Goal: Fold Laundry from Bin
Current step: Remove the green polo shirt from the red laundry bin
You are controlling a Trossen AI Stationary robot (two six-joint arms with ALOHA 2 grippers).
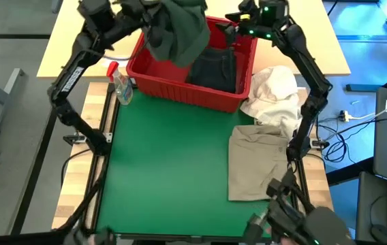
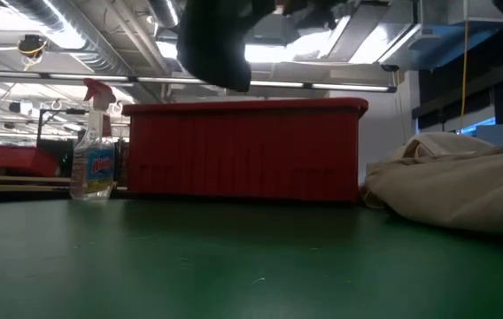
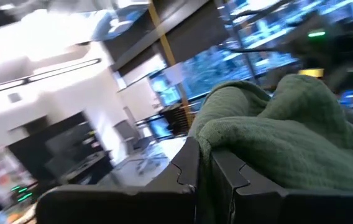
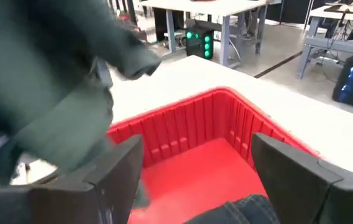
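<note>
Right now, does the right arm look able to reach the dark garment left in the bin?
Probably yes. The right gripper hangs open over the red bin, the dark garment just below. The garment lifted by the left gripper hangs off to one side.

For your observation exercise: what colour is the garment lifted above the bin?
Dark green garment, held by the left gripper; clearest in the left wrist view.

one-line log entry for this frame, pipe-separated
left gripper: shut on dark green garment, lifted above red bin | right gripper: open, over bin | in bin: dark garment | on mat: khaki garment, folded
</note>
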